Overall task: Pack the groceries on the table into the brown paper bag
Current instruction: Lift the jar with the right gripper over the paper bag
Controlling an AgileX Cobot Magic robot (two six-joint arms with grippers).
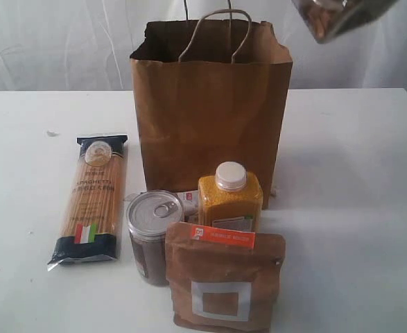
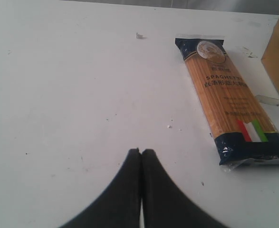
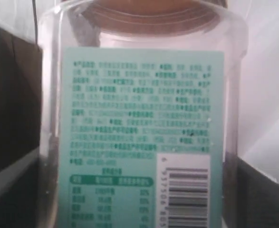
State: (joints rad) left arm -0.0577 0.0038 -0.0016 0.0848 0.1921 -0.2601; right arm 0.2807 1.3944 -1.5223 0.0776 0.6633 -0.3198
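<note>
Exterior view: the bag (image 1: 210,118) is standing upright mid-table, its creased kraft rim gaping open and twisted handles (image 1: 213,31) rising above it. Bare white table (image 1: 356,173) is stretching wide on either side. The jar (image 1: 335,17), clear and blurred, is hanging at the upper right corner, above and right of the rim, cropped by the frame's edge. In front of the bag the squat tin (image 1: 153,232), the yellow bottle (image 1: 229,198) and the flat matte pouch (image 1: 224,284) are crowding together. The glossy spaghetti (image 1: 93,198) is lying flat just to their left. The right gripper (image 3: 139,142) is clutching the jar, dark fingers (image 3: 11,109) pressing its clear sides. The left gripper (image 2: 140,152) is hovering over bare table, jaws clenched together on nothing.
</note>
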